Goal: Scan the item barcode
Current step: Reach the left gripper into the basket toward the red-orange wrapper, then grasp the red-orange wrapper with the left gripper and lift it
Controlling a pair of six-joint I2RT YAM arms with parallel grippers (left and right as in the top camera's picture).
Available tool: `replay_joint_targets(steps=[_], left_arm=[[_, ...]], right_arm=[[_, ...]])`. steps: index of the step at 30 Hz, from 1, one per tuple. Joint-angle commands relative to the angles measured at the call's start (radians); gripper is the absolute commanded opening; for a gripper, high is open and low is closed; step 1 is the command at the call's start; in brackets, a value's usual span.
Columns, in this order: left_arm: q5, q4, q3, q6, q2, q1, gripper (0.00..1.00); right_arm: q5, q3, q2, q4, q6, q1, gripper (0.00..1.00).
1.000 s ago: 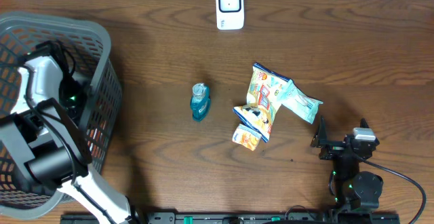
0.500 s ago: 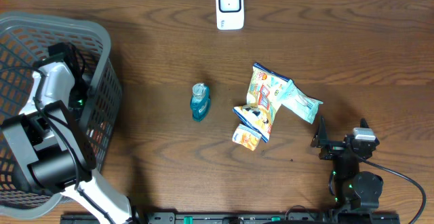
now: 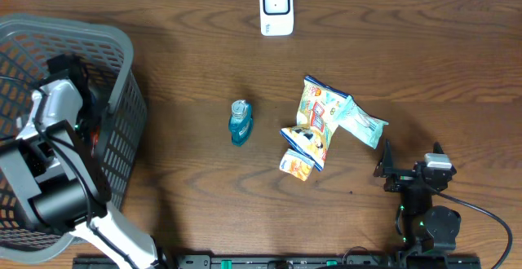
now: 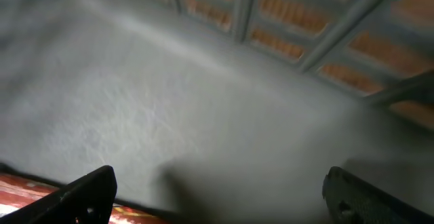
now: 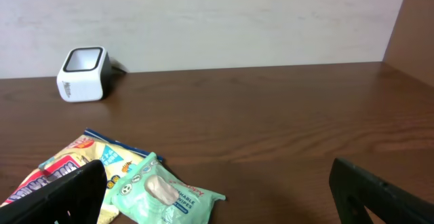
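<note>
The white barcode scanner [image 3: 276,8] stands at the table's far edge, also in the right wrist view as scanner [image 5: 83,73]. Mid-table lie a blue bottle [image 3: 241,122], a yellow snack bag [image 3: 320,110], a smaller snack bag [image 3: 298,151] and a green wipes pack [image 3: 362,123]. My left arm [image 3: 57,106] reaches into the grey basket [image 3: 122,49]. There the left gripper [image 4: 220,200] is open over the basket's grey floor, with a red packet [image 4: 41,187] by its left finger. My right gripper [image 5: 220,197] is open just short of the wipes pack [image 5: 159,193], holding nothing.
The basket's slotted wall [image 4: 305,27] rises close ahead of the left gripper. The right arm's base [image 3: 428,220] sits at the front right edge. Bare wood lies between the items and the scanner.
My left arm has shifted slightly inside the basket, first right, then back left and down. The right arm and the items on the table have not moved.
</note>
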Motion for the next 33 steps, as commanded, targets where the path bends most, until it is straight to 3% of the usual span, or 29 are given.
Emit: replay_joint_targets(steps=[1, 8, 15, 23, 27, 33], left_arm=[[-0.042, 0.001, 0.007, 0.126, -0.137, 0.002, 0.98], [0.027, -0.017, 0.006, 0.422, -0.294, 0.002, 0.98], [0.089, -0.111, -0.027, 0.468, -0.301, 0.002, 0.98], [0.118, 0.002, -0.172, 0.763, -0.301, 0.007, 0.98], [0.303, 0.086, -0.229, 0.972, -0.301, 0.007, 0.98], [0.338, 0.164, -0.275, 1.095, -0.299, 0.013, 0.98]], right_arm=[[0.002, -0.001, -0.004, -0.003, 0.006, 0.002, 0.99], [0.002, -0.001, -0.004, -0.003, 0.006, 0.002, 0.99], [0.002, -0.001, -0.004, -0.004, 0.006, 0.002, 0.99], [0.002, -0.001, -0.004, -0.003, 0.006, 0.002, 0.99], [0.002, -0.001, -0.004, -0.004, 0.006, 0.002, 0.99], [0.002, -0.001, -0.004, -0.003, 0.006, 0.002, 0.99]])
